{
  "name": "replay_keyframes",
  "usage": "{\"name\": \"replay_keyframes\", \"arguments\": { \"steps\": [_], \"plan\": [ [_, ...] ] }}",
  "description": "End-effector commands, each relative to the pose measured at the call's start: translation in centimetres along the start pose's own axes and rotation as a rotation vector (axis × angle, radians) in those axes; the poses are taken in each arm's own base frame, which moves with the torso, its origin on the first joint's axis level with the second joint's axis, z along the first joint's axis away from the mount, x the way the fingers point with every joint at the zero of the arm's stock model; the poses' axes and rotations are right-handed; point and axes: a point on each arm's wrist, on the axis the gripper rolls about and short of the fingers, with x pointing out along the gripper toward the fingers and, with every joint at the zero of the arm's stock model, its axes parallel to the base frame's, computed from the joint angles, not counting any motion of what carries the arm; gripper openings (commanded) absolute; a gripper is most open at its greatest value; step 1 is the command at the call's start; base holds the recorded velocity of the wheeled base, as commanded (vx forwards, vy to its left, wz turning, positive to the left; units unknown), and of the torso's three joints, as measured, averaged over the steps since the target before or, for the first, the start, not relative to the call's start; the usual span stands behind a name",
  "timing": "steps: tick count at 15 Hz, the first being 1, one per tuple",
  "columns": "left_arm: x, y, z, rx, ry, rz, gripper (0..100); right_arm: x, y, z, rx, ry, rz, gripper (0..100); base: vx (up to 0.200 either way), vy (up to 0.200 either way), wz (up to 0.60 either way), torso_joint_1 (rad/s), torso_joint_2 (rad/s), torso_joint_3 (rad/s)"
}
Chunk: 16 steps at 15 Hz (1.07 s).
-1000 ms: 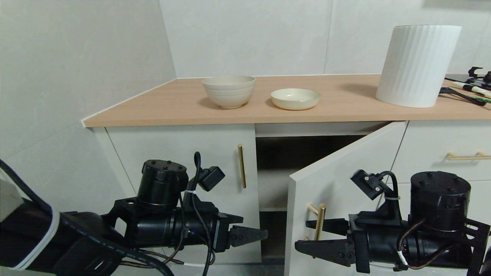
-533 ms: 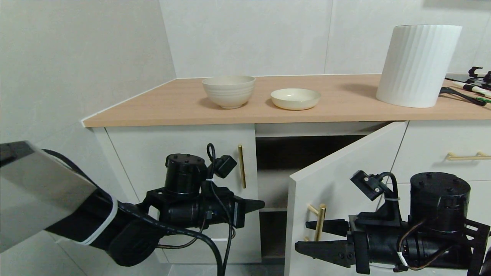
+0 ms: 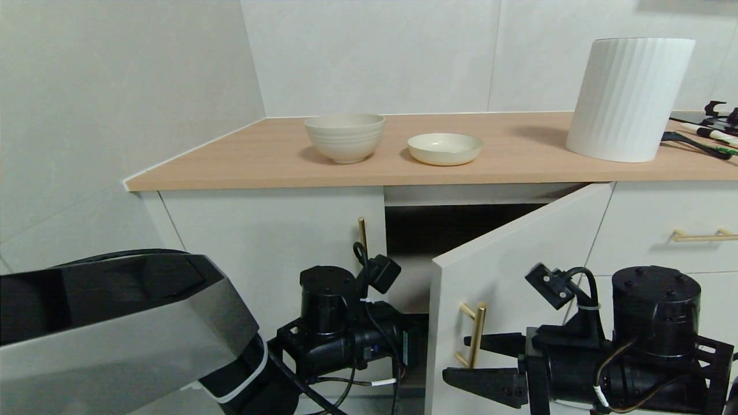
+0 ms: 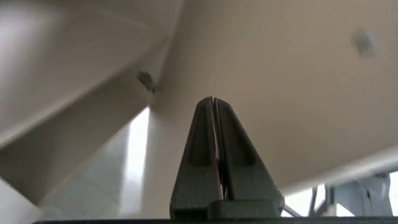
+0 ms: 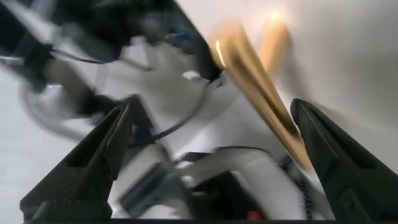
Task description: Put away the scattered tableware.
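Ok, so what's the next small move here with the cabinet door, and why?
Probably push the door wider with the left hand, whose shut tips sit in the gap by the door's edge. The door is only partly open, the right hand is open around the handle without gripping it, and the bowl and dish sit on the counter.

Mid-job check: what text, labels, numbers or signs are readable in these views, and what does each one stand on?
No readable text, number or sign in these views.
The bowl, the shallow dish and the white ribbed container: plain, no markings.
The open cabinet door: no label.
The pens at the counter's right end: any print is too small to read.
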Motion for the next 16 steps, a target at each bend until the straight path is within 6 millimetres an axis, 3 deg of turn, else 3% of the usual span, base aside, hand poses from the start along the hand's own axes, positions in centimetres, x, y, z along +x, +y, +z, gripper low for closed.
{"name": "replay_keyframes", "arguments": {
  "steps": [1,5,9,11,13,16],
  "plan": [
    [0.0,-0.6,-0.2,0.005,0.004,-0.015,0,-0.9,-0.8,0.4,-0.027,-0.040,-0.064,100,0.000,0.000,0.00,0.000,0.00,0.000],
    [-0.1,-1.6,-0.2,0.017,-0.001,-0.041,0,-4.3,-0.9,1.7,-0.047,-0.146,-0.130,100,0.000,0.000,0.00,0.000,0.00,0.000],
    [-0.5,-1.9,-0.1,0.018,-0.003,-0.042,0,-6.8,-0.3,-1.9,-0.104,-0.071,-0.182,100,0.000,0.000,0.00,0.000,0.00,0.000],
    [-1.0,-2.2,0.3,0.022,-0.011,-0.045,0,-7.8,-0.1,-3.8,-0.121,-0.050,-0.305,100,0.000,0.000,0.00,0.000,0.00,0.000],
    [-1.6,-2.5,0.3,0.021,-0.006,-0.048,0,-9.0,0.4,-4.7,-0.118,-0.058,-0.379,100,0.000,0.000,0.00,0.000,0.00,0.000],
    [-1.8,-2.8,0.0,0.018,0.006,-0.056,0,-10.0,1.6,-4.5,-0.109,-0.029,-0.377,100,0.000,0.000,0.00,0.000,0.00,0.000]
  ]
}}
